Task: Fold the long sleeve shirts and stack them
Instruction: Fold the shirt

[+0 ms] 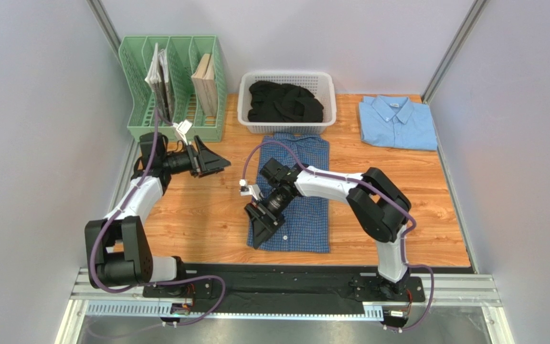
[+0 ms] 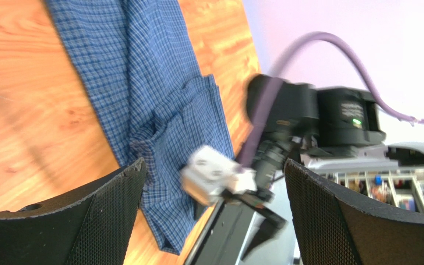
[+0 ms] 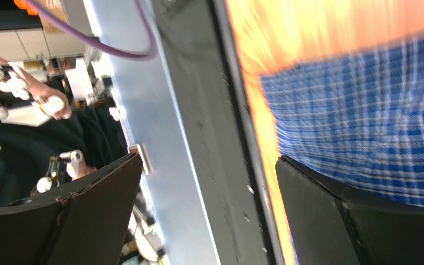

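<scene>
Wide-spread pincer [image 3: 207, 161], blue checked shirt [image 3: 363, 121]

Overhead view from behind; both wrist views close on checked shirt [image 1: 310, 215].

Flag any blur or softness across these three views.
Top external: sharp and evenly lit, checked shirt crisp. Left wrist: cloth fairly sharp, right arm smeared by motion. Right wrist: heavy motion blur over the shirt's checks and the wooden table.

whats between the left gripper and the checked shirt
Only bare wooden table lies between the left gripper and the checked shirt; the top view shows it.
</scene>
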Controlling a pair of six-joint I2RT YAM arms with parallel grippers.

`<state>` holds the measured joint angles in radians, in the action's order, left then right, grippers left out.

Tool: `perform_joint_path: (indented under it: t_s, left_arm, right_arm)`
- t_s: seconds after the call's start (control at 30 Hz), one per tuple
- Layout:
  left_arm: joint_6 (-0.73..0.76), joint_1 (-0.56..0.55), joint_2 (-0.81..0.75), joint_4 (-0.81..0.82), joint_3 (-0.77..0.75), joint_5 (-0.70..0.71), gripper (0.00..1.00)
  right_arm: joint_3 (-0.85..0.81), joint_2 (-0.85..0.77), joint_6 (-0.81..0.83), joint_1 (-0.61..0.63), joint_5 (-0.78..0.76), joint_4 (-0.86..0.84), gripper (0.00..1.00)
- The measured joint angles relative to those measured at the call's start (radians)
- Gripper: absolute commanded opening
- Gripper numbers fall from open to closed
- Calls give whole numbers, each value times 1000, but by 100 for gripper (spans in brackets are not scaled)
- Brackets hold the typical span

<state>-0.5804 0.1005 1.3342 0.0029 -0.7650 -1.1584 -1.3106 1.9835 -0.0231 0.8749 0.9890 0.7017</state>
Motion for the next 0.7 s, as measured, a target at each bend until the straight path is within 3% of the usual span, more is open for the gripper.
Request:
perform_joint_path:
  t_s: [0.27, 0.7]
  left_arm:
    - [-73, 73, 1, 77, 4, 6, 99]
    - [-144, 188, 42, 145, 26, 24, 99]
  right_arm:
    - [-36, -60, -204, 17, 54, -235, 100]
    - [-31, 183, -330, 45, 110, -448, 100]
